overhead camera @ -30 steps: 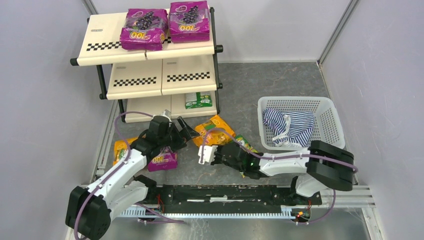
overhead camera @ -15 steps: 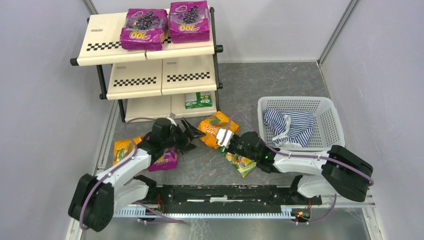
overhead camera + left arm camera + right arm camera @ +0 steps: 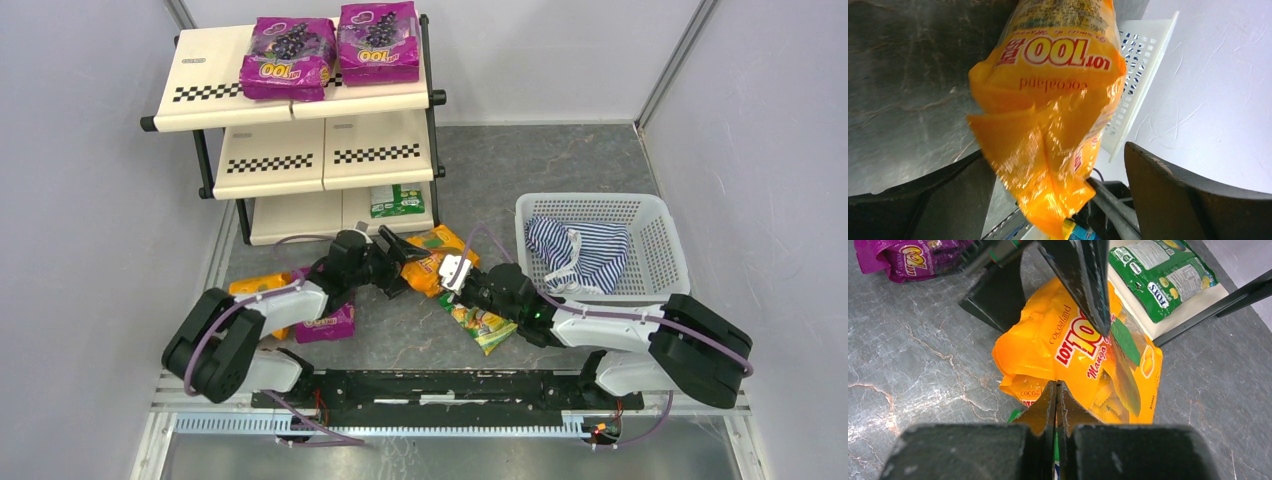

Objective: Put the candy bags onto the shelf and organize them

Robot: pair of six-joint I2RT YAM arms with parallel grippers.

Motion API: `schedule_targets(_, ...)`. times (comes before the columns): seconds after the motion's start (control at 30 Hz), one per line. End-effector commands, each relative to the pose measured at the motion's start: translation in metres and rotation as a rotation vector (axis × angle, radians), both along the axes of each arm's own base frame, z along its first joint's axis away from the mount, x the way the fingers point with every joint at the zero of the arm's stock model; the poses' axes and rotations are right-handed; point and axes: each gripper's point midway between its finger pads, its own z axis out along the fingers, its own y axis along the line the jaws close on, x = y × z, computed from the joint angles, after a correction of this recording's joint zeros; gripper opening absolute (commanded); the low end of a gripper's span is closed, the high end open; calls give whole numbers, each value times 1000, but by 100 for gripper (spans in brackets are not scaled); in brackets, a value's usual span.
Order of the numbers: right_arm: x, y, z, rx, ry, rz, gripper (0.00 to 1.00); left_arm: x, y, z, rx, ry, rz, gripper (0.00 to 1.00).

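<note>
Crumpled, glossy orange candy bag (image 3: 432, 262) on the grey floor (image 3: 560, 180), just near of the shelf (image 3: 300, 160), printed "LOT 100" in red and white. Straddled at its left corner by the left gripper (image 3: 395, 262), arm stretched low and to the right, fingers well apart on either side. Met at its near right edge by the right gripper (image 3: 455, 272), arm reaching left along the floor, fingers pressed together; pinching film or not, cannot tell. Beside that arm, a green bag (image 3: 480, 325) lying flat.
</note>
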Motion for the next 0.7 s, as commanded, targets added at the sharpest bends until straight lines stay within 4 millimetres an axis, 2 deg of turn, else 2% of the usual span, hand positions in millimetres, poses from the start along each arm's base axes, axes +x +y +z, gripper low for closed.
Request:
schedule_targets(0.0, 4, 8, 42, 137, -67, 6, 1, 29, -22, 23, -61, -65, 57, 100)
schedule_targets(0.3, 4, 8, 45, 158, -60, 6, 0, 51, -42, 9, -52, -57, 64, 98)
schedule_targets(0.5, 5, 4, 42, 159, -48, -19, 1, 53, -42, 7, -52, -55, 78, 76)
schedule_targets(0.53, 5, 4, 42, 158, -46, -18, 7, 53, -41, 7, -52, -58, 80, 73)
schedule_targets(0.6, 4, 4, 42, 157, -38, -19, 31, 52, -41, 9, -57, -62, 74, 66)
schedule_targets(0.67, 4, 4, 43, 154, -28, -20, 47, 51, -42, 12, -63, -70, 67, 59)
